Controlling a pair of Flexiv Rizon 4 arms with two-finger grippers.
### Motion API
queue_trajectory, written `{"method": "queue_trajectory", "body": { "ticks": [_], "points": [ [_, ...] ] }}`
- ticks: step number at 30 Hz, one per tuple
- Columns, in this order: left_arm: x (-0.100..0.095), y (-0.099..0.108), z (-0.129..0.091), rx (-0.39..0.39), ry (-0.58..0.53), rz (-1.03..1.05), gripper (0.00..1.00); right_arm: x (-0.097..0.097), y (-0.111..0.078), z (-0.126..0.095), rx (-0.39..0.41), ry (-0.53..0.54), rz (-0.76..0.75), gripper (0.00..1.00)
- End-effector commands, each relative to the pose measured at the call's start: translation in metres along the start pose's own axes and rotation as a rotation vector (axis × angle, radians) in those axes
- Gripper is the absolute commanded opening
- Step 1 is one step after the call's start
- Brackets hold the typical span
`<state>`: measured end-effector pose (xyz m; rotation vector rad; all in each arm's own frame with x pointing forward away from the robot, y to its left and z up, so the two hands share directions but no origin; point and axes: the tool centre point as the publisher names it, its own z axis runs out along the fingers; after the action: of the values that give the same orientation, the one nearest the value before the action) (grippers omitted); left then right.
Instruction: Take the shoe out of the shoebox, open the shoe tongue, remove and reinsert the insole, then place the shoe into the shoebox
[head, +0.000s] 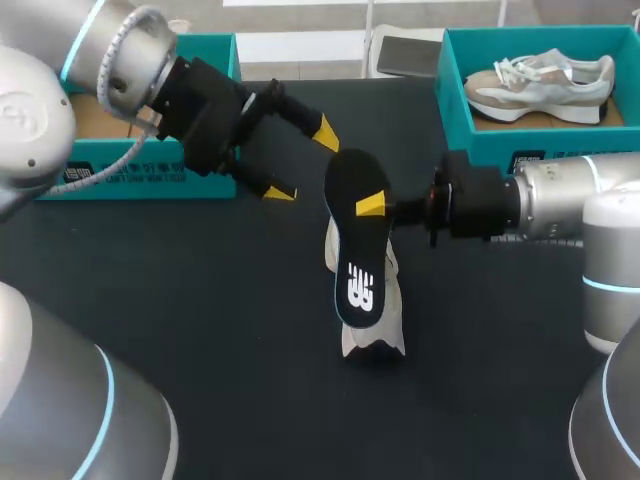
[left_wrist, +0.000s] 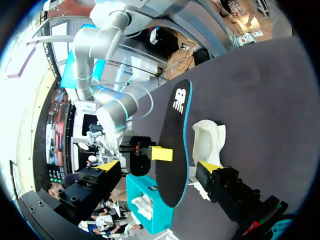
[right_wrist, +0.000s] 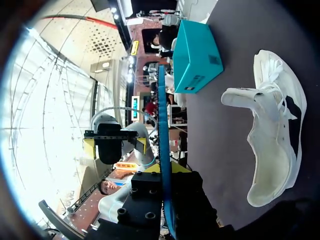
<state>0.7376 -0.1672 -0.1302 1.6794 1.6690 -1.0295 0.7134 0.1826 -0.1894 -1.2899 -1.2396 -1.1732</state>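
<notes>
Black insole (head: 358, 250): out of the shoe, held roughly level above it, printed end toward the robot. We list its removal as done and its reinsertion as not yet done.

White shoe (head: 372, 335): lies on the dark bench (head: 200, 300), near the middle, directly beneath the insole and outside either box. So the first step, taking it out, is done. In the right wrist view the tongue stands pulled away from the opening and the inside looks bare, so we judge that step done too.

Right pincer (head: 378, 207): clamped on the insole nearer its unprinted end, one yellow tip showing against the black face. The right wrist view has the insole edge-on between the fingers.

Left pincer (head: 302, 162): fingers spread apart, gripping nothing, hanging just beside the insole's unprinted end and apart from it.

Teal box, left (head: 130, 175): behind the left arm, at the bench's far side. What shows of its inside looks empty (the arm hides part of it), so we take it as the likely home for this shoe.

Teal box, right (head: 500, 155): holds a second shoe (head: 540, 82).

Outstanding: slide the insole back in, then return the shoe to its box. By our reckoning the task is roughly halfway.
</notes>
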Motion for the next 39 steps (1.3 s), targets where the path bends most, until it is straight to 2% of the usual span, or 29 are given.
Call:
{"method": "queue_trajectory", "body": {
  "ticks": [1, 7, 15, 26, 27, 30, 31, 33, 36, 39],
  "points": [
    [0.02, -0.009, 0.003, -0.11, -0.49, 0.047, 1.0, 0.004, -0.006, -0.002, -0.01, 0.0, 0.014, 0.0],
    [0.031, -0.003, 0.004, -0.178, -0.623, -0.013, 1.0, 0.008, -0.009, -0.004, -0.03, 0.012, 0.03, 0.0],
    [0.036, 0.003, 0.008, -0.22, -0.689, -0.056, 1.0, 0.016, -0.008, 0.009, -0.027, 0.034, 0.041, 0.0],
    [0.038, 0.007, 0.022, -0.227, -0.666, -0.062, 0.98, 0.013, -0.013, 0.032, -0.015, 0.052, 0.061, 0.0],
    [0.037, 0.009, 0.023, -0.228, -0.667, -0.063, 0.93, 0.013, -0.013, 0.033, -0.015, 0.052, 0.063, 0.0],
    [0.032, 0.015, 0.031, -0.236, -0.679, -0.061, 0.62, 0.012, -0.014, 0.037, -0.01, 0.053, 0.066, 0.0],
    [0.031, 0.016, 0.032, -0.238, -0.688, -0.063, 0.57, 0.012, -0.014, 0.037, -0.01, 0.053, 0.067, 0.0],
    [0.027, 0.018, 0.036, -0.238, -0.693, -0.061, 0.47, 0.012, -0.015, 0.038, -0.009, 0.053, 0.067, 0.0],
    [0.025, 0.018, 0.041, -0.234, -0.7, -0.059, 0.4, 0.012, -0.016, 0.039, -0.011, 0.052, 0.063, 0.0],
    [0.025, 0.017, 0.044, -0.23, -0.699, -0.058, 0.37, 0.013, -0.016, 0.039, -0.013, 0.051, 0.06, 0.0]
  ]
}}
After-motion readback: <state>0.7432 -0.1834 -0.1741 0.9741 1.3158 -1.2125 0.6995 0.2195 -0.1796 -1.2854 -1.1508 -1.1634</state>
